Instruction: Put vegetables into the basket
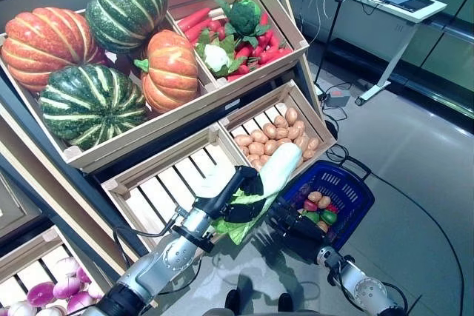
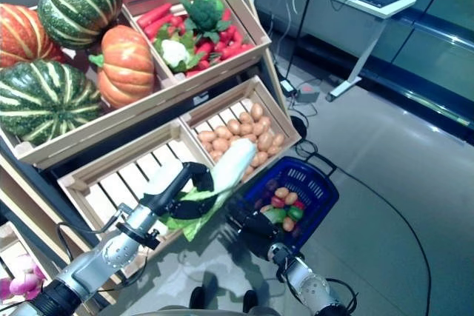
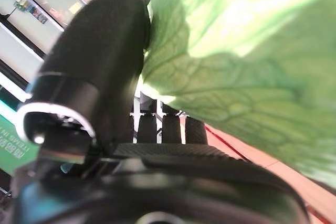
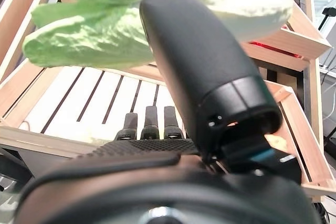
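Note:
My left hand [image 1: 238,196] is shut on a long white vegetable with green leaves [image 1: 275,172], a Chinese cabbage by its look. It holds it in the air in front of the lower crate, just left of the blue basket [image 1: 354,199]. The leaves show close in the left wrist view [image 3: 247,66] and above the thumb in the right wrist view [image 4: 105,35]. My right hand [image 1: 296,226] is open, fingers straight, beside the basket's near left rim, under the cabbage. Small red, green and orange vegetables [image 1: 318,209] lie in the basket.
The wooden stand [image 1: 222,101] with slanted crates rises at the left and back; the lower slatted crate [image 1: 174,183] is right behind my left hand. A white desk [image 1: 370,5] with a laptop stands at the far right. Grey floor [image 1: 415,153] lies past the basket.

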`<state>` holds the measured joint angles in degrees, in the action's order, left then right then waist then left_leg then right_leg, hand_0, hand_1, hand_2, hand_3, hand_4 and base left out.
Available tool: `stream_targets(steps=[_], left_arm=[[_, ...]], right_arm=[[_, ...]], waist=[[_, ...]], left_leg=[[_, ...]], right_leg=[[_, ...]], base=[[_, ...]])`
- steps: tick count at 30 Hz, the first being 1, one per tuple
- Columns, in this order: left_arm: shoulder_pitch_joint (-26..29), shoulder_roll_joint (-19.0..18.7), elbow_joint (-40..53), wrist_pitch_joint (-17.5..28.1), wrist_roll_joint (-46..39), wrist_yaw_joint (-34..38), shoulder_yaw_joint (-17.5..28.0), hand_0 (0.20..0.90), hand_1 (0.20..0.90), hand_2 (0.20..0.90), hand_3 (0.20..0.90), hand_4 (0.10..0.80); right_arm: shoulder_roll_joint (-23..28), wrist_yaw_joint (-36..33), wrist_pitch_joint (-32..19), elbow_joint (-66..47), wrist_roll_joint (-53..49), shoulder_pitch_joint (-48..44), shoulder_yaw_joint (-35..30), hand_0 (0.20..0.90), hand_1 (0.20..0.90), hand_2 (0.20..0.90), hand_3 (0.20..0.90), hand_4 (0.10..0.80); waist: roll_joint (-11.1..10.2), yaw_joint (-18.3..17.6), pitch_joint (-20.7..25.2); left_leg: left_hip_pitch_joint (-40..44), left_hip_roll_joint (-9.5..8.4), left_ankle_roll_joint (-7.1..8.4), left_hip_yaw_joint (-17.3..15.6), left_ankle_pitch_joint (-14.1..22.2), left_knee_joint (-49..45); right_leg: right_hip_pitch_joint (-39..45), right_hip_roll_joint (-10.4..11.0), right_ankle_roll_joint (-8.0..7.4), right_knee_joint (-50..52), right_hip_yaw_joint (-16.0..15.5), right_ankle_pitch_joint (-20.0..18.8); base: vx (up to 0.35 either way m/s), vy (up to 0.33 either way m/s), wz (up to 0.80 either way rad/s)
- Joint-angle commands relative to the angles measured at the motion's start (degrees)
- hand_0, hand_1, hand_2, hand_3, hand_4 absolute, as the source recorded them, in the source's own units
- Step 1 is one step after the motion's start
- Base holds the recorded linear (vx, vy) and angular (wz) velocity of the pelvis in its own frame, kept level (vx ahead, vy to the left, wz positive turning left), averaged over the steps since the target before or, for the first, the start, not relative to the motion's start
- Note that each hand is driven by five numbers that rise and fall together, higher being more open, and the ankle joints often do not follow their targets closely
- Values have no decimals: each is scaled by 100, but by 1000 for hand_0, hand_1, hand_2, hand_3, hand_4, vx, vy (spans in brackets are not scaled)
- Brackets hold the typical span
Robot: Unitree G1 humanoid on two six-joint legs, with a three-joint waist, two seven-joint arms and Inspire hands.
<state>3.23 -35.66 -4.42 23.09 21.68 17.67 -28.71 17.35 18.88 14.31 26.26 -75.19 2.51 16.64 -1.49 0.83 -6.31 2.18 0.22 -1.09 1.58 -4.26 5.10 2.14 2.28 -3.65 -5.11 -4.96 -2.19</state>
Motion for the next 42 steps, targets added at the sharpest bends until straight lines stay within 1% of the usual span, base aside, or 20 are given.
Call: stream_targets(steps=[1, 6, 9, 17, 18, 23, 29, 33, 38, 42], left_arm=[[937, 62, 538, 749, -7, 624, 13, 300, 300, 300, 300, 400], [979, 96, 578, 725, -24, 527, -15, 300, 300, 300, 300, 400], [978, 90, 633, 667, -94, 366, -33, 300, 300, 300, 300, 400], [973, 77, 559, 643, -315, 92, -118, 300, 300, 300, 300, 400], [977, 86, 552, 653, -399, -41, -132, 300, 300, 300, 300, 400], [1004, 101, 551, 670, -579, -433, -250, 300, 300, 300, 300, 400], [1096, 100, 532, 543, -794, -657, -404, 300, 300, 300, 300, 400], [1113, 140, 508, 418, -1029, -924, -484, 300, 300, 300, 300, 400], [1113, 155, 462, 388, -1184, -1136, -521, 300, 300, 300, 300, 400], [1134, 157, 459, 400, -1277, -1387, -557, 300, 300, 300, 300, 400]], right_arm=[[-142, 291, -128, -93, -483, -397, -194, 900, 900, 900, 900, 800], [-175, 438, -185, 65, -570, -439, -227, 900, 900, 900, 900, 800], [-183, 548, -320, -30, -606, -447, -215, 900, 900, 900, 900, 800], [-206, 874, -874, -377, -751, -517, -221, 900, 900, 900, 900, 800], [-206, 1002, -965, -422, -772, -548, -244, 900, 900, 900, 900, 800], [-257, 1116, -1139, -563, -745, -615, -290, 900, 900, 900, 900, 800], [-247, 1161, -1307, -645, -802, -705, -275, 900, 900, 900, 900, 800], [-265, 1309, -1559, -686, -802, -804, -271, 900, 900, 900, 900, 800], [-282, 1364, -1618, -782, -751, -838, -283, 900, 900, 900, 900, 800], [-287, 1420, -1519, -812, -759, -843, -285, 900, 900, 900, 900, 800]], waist=[[-90, 19, 368], [-82, 26, 356], [-76, 23, 336], [-46, 1, 332], [-42, 4, 329], [-18, -8, 349], [-6, -13, 350], [1, -3, 337], [5, -11, 334], [10, -22, 346]], left_leg=[[-29, 68, 19, 172, 276, -10], [-32, 64, 18, 175, 275, -10], [-36, 61, 19, 186, 273, -10], [-36, 55, 11, 172, 283, -10], [-36, 57, 9, 169, 284, -10], [-42, 53, 0, 168, 297, -10], [-46, 49, -8, 171, 302, -10], [-53, 50, -14, 173, 298, -10], [-55, 58, -13, 158, 298, -10], [-47, 58, -27, 146, 310, -10]], right_leg=[[82, 286, -91, 11, -46, -214], [84, 282, -89, 11, -47, -218], [76, 281, -88, 11, -37, -223], [61, 289, -102, 11, -8, -230], [62, 289, -101, 11, -5, -232], [50, 297, -115, 11, 17, -227], [46, 296, -122, 11, 35, -222], [40, 307, -126, 11, 40, -229], [35, 309, -127, 14, 44, -228], [38, 305, -130, 14, 56, -218]], base=[[0, 0, 0], [0, 0, 0], [-10, 2, 0], [0, 0, 0], [0, 0, 0], [0, 0, 0], [0, 0, 0], [0, 0, 0], [0, 0, 0], [0, 0, 0]])
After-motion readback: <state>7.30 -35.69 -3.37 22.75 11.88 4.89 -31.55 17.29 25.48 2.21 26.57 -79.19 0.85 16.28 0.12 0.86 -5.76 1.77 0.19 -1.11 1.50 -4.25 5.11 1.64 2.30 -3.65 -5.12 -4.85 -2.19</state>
